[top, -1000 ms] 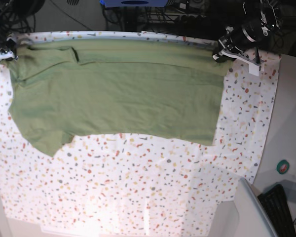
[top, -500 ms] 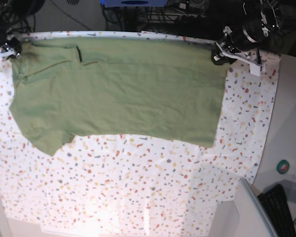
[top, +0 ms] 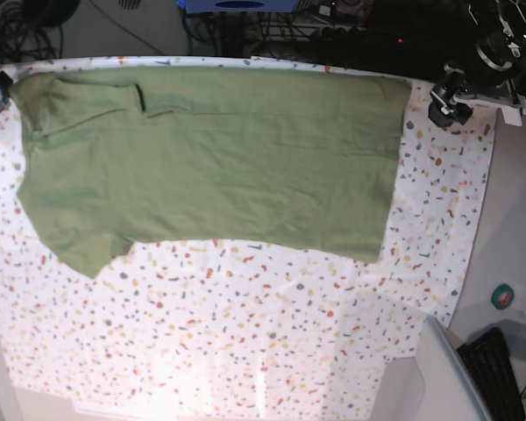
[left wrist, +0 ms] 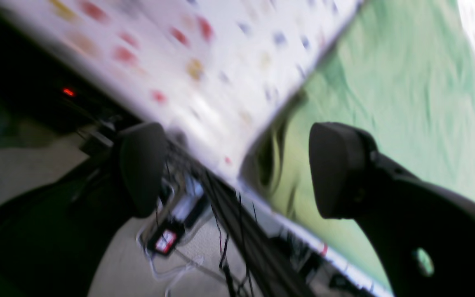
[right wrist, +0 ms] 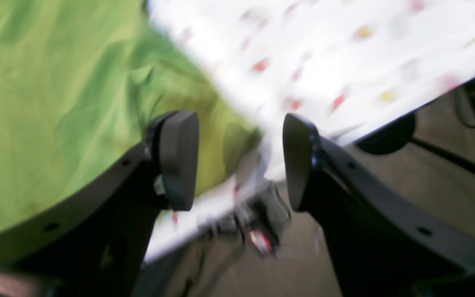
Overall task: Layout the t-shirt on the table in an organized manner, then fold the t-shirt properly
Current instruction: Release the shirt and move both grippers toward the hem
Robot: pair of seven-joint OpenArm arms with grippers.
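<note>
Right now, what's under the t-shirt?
Only the table shows around the t-shirt, which lies flat on its speckled cover. Anything beneath the cloth is covered, though no lumps show.

olive-green t-shirt (top: 210, 158) spread flat on the bench (top: 245, 333), lying sideways along the far edge; one short sleeve sticks out at its near left; light wrinkles only; bench has a white cover with red, orange, yellow and grey flecks

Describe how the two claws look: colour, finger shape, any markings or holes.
Both are black. The left claw has rounded, paddle-like fingers, one with a round hole in its shank. The right claw has flatter, blocky pads on angular shanks dotted with small holes. No printed markings are legible.
</note>
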